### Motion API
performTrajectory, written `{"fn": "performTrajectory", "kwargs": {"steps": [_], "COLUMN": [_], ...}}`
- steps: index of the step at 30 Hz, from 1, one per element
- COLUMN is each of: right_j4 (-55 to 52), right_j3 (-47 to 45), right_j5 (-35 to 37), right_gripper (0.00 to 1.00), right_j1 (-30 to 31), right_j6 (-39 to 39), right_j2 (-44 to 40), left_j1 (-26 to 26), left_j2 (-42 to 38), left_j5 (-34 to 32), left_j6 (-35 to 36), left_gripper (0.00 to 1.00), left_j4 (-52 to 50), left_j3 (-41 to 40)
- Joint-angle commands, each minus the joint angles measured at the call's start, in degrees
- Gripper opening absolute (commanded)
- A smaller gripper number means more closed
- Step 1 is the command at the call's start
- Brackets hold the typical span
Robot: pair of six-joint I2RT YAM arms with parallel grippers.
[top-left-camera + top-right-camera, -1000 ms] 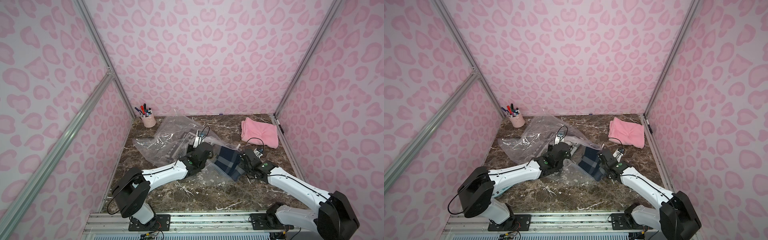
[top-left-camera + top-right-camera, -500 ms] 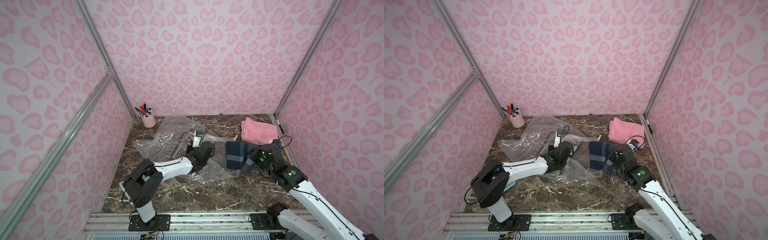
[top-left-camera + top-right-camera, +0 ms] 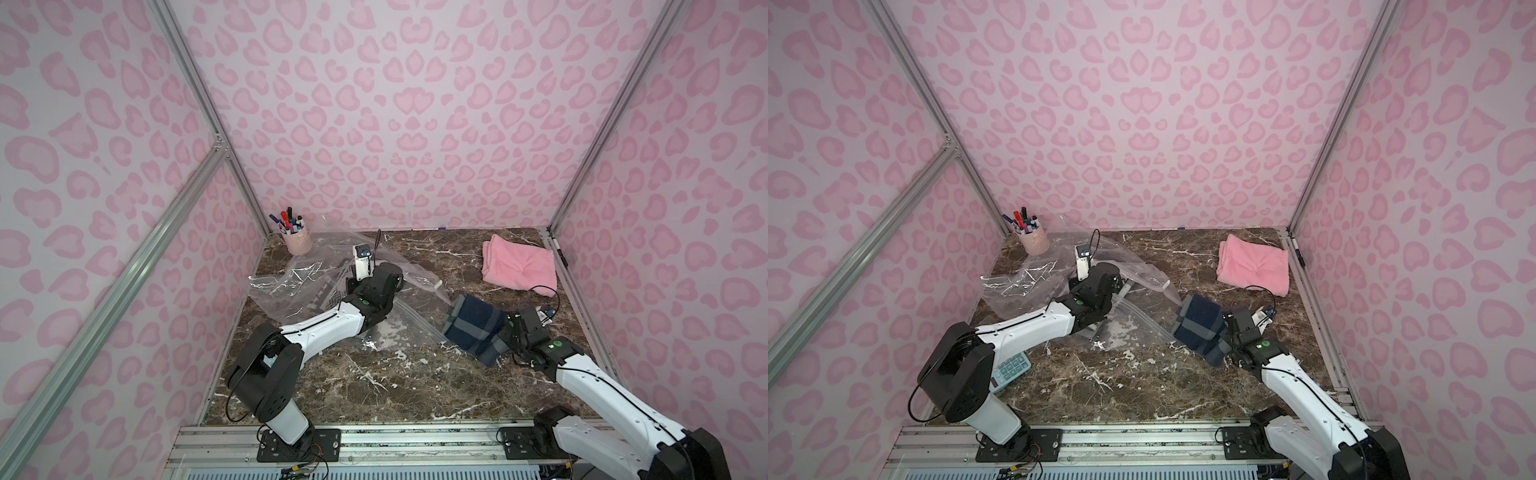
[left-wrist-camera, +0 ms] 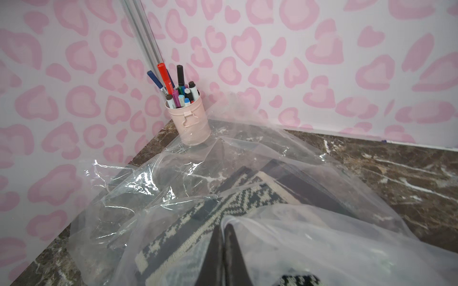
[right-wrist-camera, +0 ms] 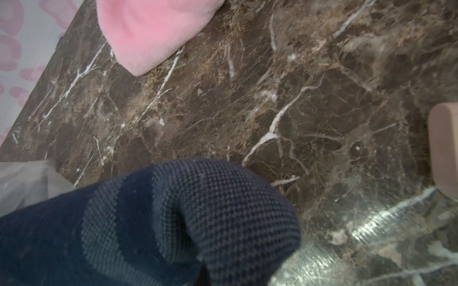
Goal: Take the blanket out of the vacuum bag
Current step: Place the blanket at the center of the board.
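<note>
The vacuum bag [image 3: 299,286] [image 3: 1025,282] [image 4: 309,230] lies crumpled on the table's left half. My left gripper [image 3: 349,286] [image 3: 1072,287] [image 4: 224,227] is shut on a fold of its clear plastic. A black-and-cream knitted cloth [image 4: 223,205] shows through the bag. The navy plaid blanket [image 3: 473,328] [image 3: 1198,326] [image 5: 198,210] is outside the bag, just right of its open edge. My right gripper [image 3: 505,332] [image 3: 1225,332] is shut on the blanket's right side, with the fingers buried in the cloth.
A folded pink towel [image 3: 519,266] [image 3: 1254,266] [image 5: 153,29] lies at the back right. A pink cup of pens [image 3: 296,245] [image 4: 189,121] stands in the back left corner, against the bag. A calculator [image 3: 1011,368] lies under the left arm's elbow.
The right gripper has drawn the navy blanket rightward, away from the bag. The left gripper has moved toward the back left with the bag's plastic.
</note>
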Motion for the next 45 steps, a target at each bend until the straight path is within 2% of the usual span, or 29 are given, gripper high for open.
{"fn": "performTrajectory", "kwargs": {"steps": [1, 5, 9, 15, 16, 17, 21, 22, 26, 31, 35, 36, 37, 40, 45], "right_j4": [2.1, 3.6, 5.0, 1.2, 0.5, -0.3, -4.6, -5.8, -12.8, -18.4, -20.2, -19.5, -19.1, -17.7, -19.4], "right_j3": [0.3, -0.7, -1.7, 0.1, 0.6, 1.1, 2.4, 2.5, 5.0, 6.8, 5.2, 4.1, 3.2, 1.0, 1.7], "right_j5": [5.5, 6.5, 4.5, 5.4, 4.8, 4.6, 3.6, 3.5, 3.0, 4.9, 5.0, 4.5, 4.0, 1.8, 1.6], "right_gripper": [0.0, 0.0, 0.0, 0.0, 0.07, 0.14, 0.18, 0.22, 0.23, 0.25, 0.41, 0.55, 0.74, 0.99, 0.99], "right_j1": [-0.1, -2.2, -7.0, -7.8, -7.8, -7.4, -6.8, -6.7, -6.0, 0.3, 3.1, 3.3, 3.3, 3.3, 5.0], "right_j6": [1.6, 3.0, 4.8, 2.2, 1.5, 1.1, -0.7, -1.1, -1.2, 3.2, 6.2, 6.0, 6.0, 5.0, 4.7], "right_j2": [2.1, 3.4, 5.6, 4.6, 4.0, 3.1, -1.4, -2.4, -5.0, -7.2, -10.4, -11.8, -13.1, -15.9, -17.8], "left_j1": [0.8, 0.8, 0.8, 0.7, 0.7, 0.7, 0.7, 0.7, 0.7, 0.7, 0.7, 0.7, 0.7, 0.7, 0.7], "left_j2": [0.2, 1.2, 1.8, -0.7, -1.2, -1.7, -3.8, -4.4, -5.8, -4.6, -3.8, -3.7, -3.4, -2.9, -2.1], "left_j5": [-0.7, 1.9, 6.0, 13.0, 14.3, 15.2, 17.0, 17.0, 17.0, 19.4, 20.5, 20.8, 21.1, 21.6, 21.5], "left_j6": [1.5, 1.2, -0.9, 1.4, 2.2, 2.4, 3.3, 3.3, 3.2, 2.6, 3.1, 3.3, 3.3, 3.6, 3.1], "left_gripper": [0.04, 0.04, 0.04, 0.04, 0.04, 0.04, 0.04, 0.04, 0.04, 0.04, 0.04, 0.04, 0.04, 0.04, 0.04], "left_j4": [3.1, 3.5, 1.9, 4.6, 5.4, 5.6, 6.1, 6.6, 8.0, 8.3, 8.8, 8.8, 8.7, 8.7, 8.8], "left_j3": [1.6, 2.7, 3.5, 0.7, -0.1, -0.7, -2.9, -3.7, -5.8, -5.7, -5.2, -4.9, -4.7, -4.3, -4.6]}}
